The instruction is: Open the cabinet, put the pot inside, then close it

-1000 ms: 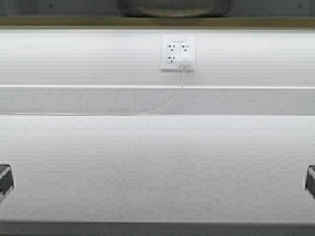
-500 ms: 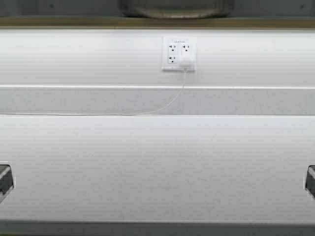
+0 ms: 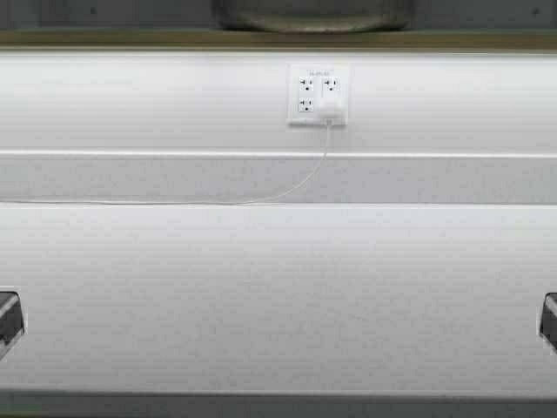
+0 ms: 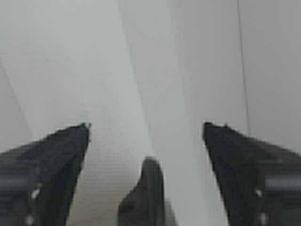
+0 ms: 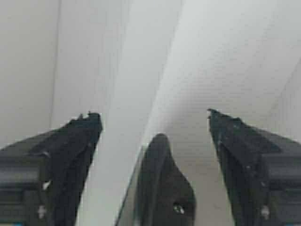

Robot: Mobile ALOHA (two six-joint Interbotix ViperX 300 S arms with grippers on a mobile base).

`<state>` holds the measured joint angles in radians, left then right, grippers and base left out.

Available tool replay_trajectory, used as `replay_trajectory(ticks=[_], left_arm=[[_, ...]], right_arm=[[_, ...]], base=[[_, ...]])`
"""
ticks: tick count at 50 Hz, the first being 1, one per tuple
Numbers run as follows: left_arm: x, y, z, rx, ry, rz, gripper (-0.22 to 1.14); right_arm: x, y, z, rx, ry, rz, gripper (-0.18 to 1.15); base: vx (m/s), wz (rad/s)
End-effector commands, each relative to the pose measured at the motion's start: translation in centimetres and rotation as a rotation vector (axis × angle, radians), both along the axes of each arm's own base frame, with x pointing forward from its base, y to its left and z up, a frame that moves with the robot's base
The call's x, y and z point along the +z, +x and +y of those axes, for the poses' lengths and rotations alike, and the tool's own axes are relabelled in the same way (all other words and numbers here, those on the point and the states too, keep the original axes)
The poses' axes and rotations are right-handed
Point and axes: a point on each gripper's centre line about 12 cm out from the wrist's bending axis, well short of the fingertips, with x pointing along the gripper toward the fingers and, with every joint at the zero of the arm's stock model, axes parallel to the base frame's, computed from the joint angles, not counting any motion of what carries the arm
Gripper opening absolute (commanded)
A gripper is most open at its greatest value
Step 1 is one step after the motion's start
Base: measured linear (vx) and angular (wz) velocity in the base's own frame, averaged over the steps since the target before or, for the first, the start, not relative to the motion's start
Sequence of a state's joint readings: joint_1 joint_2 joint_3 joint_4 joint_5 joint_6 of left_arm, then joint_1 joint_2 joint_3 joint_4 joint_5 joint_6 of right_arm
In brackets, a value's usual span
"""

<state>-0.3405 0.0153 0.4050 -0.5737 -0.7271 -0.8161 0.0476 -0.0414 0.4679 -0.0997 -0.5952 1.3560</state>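
Observation:
Only the cabinet's tan-olive bottom edge [image 3: 130, 39] shows, at the top of the high view, with dark grey above it. A wide round dark shape, the lower part of the pot [image 3: 309, 15], sits there above that edge; its handles and rim are out of view. The cabinet doors and pulls are out of view. My left gripper [image 3: 7, 320] and my right gripper [image 3: 550, 320] are out of the high view, both moving. In the wrist views the left gripper [image 4: 146, 126] and the right gripper [image 5: 154, 114] are open and empty over white surface.
A white countertop [image 3: 278, 296] fills the lower half, with a white backsplash [image 3: 130, 104] behind it. A wall outlet [image 3: 318, 94] holds a white plug, and its thin cable [image 3: 287, 190] trails left along the counter's back.
The whole scene has shifted very slightly to the right in the high view, so the robot has moved a little. Both arms have moved.

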Motion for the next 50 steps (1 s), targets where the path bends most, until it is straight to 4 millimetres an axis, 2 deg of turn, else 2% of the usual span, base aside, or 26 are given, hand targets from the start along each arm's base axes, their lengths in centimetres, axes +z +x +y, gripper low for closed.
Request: replay_trajectory(ticks=[1, 5, 11, 14, 16, 22, 25, 29, 39, 50], left_arm=[[1.4, -2.1, 0.6, -0.017, 0.168, -0.046, 0.90], [0.0, -3.2, 0.4, -0.037, 0.310, 0.010, 0.67], [-2.7, -4.7, 0.3, -0.096, 0.515, 0.158, 0.08], [-4.0, -5.4, 0.1, -0.140, 0.614, 0.230, -0.11], [-4.8, -5.8, 0.1, -0.168, 0.680, 0.269, -0.11], [-6.7, -7.1, -0.2, -0.228, 0.865, 0.328, 0.07], [-7.1, -7.8, -0.6, -0.243, 0.930, 0.321, 0.07], [-7.6, -8.8, -0.8, -0.262, 0.962, 0.320, 0.04], [-8.6, -11.1, -0.3, -0.277, 1.011, 0.327, 0.03], [-9.2, -12.2, 0.1, -0.287, 1.058, 0.336, 0.03]], right_arm=[[2.4, -2.8, -1.3, -0.023, -0.181, -0.038, 0.88], [2.2, -4.3, -1.2, -0.028, -0.346, 0.041, 0.66], [0.9, -6.7, -1.7, -0.046, -0.518, 0.223, 0.15], [0.5, -7.9, -1.9, -0.051, -0.626, 0.280, -0.04], [0.2, -8.5, -1.8, -0.045, -0.708, 0.315, -0.06], [-1.1, -10.1, 0.0, 0.033, -0.983, 0.379, 0.09], [-2.2, -10.6, 0.9, 0.075, -1.034, 0.375, 0.09], [-3.7, -11.2, 1.7, 0.116, -1.063, 0.346, 0.07], [-7.2, -12.6, 2.2, 0.172, -1.074, 0.309, 0.07], [-8.1, -12.9, 2.2, 0.191, -1.143, 0.309, 0.07]], base=[[0.00, 0.00], [0.00, 0.00], [0.00, 0.00], [-0.01, 0.01], [-0.01, 0.01], [-0.02, -0.01], [-0.03, -0.01], [-0.05, 0.00], [-0.09, -0.03], [-0.16, -0.08]])
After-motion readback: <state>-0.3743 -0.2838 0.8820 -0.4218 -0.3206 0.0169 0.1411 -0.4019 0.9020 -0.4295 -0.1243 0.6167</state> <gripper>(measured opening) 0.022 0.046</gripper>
